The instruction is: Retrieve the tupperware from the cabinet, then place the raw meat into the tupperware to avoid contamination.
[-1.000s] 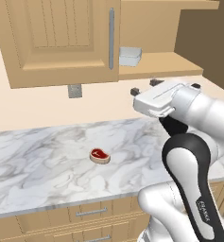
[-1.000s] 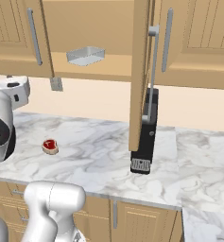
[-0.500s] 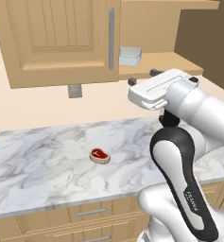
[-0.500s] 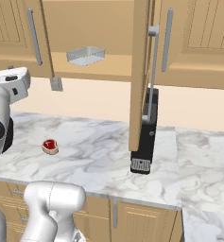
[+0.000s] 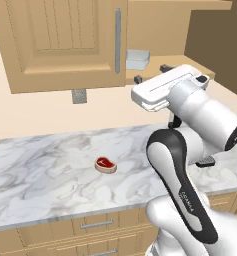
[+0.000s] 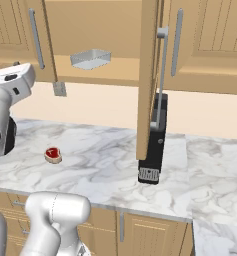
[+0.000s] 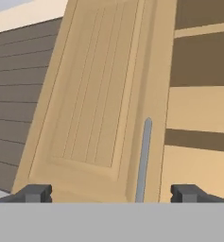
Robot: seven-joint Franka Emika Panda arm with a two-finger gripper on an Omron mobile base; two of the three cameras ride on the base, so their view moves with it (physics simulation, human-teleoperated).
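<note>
Left base view: cabinet (image 5: 65, 45) across the upper frame, light wood, one panelled door closed at upper left with a long grey bar handle (image 5: 118, 40) down its right edge; right base view: same cabinet (image 6: 200, 45) along the top, an open door seen edge-on at centre; hand view: panelled door (image 7: 99, 104) tall through the middle, grey handle at lower centre, shelves in the opening to the right.

Marble counter (image 5: 45, 175) across the lower half of the left base view, and across the middle of the right base view (image 6: 100, 160); white arm rising from the lower right of the left base view, hand raised at centre right, level with the cabinet's lower edge.

Black coffee machine (image 6: 155, 145) upright on the counter at centre of the right base view, below the edge-on door.

Gripper (image 5: 150, 74) at upper centre right of the left base view, jaws spread wide, nothing between them, just below and right of the tupperware; fingertips (image 7: 35, 193) well apart at the bottom corners of the hand view.

Tupperware (image 5: 137, 59) on the open cabinet shelf, upper centre of the left base view; upper left of the right base view (image 6: 91, 58).

Raw meat (image 5: 106, 164) flat on the counter, centre left of the left base view; lower left of the right base view (image 6: 53, 154); well apart from the gripper.
</note>
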